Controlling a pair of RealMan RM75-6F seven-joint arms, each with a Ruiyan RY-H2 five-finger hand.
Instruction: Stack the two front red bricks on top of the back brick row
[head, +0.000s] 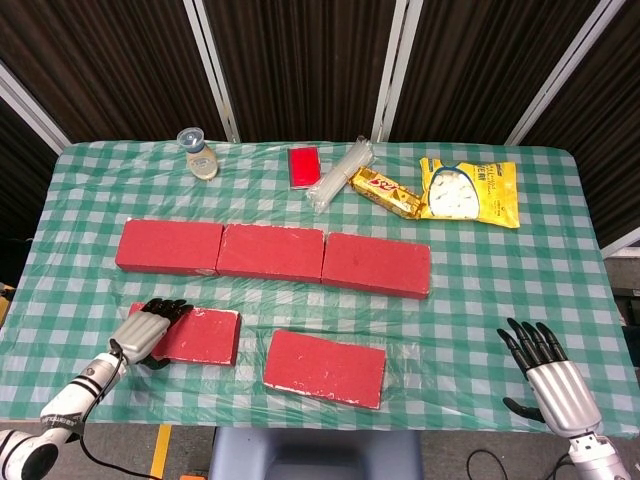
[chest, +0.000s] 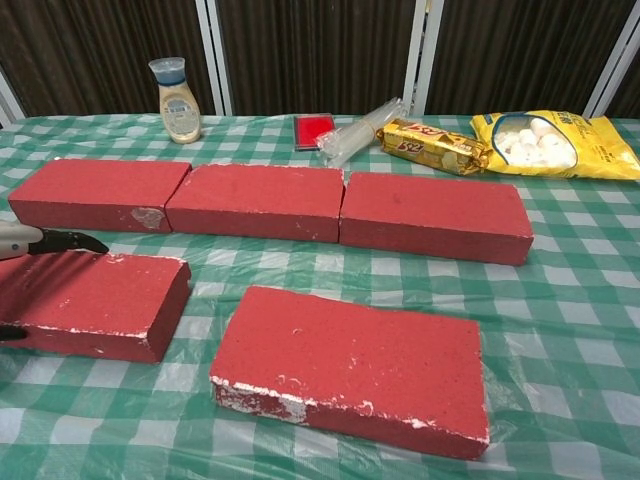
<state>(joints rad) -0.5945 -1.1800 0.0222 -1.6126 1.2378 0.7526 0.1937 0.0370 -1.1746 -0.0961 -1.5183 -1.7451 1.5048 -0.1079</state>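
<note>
Head view — green checked tablecloth (head: 500, 270) under plastic — dark slatted wall (head: 300, 60).

Three bricks (head: 272, 254) lie end to end in a back row, two front bricks (head: 324, 367) before them — the left hand (head: 146, 331) rests on the left front brick (head: 200, 335).
</note>
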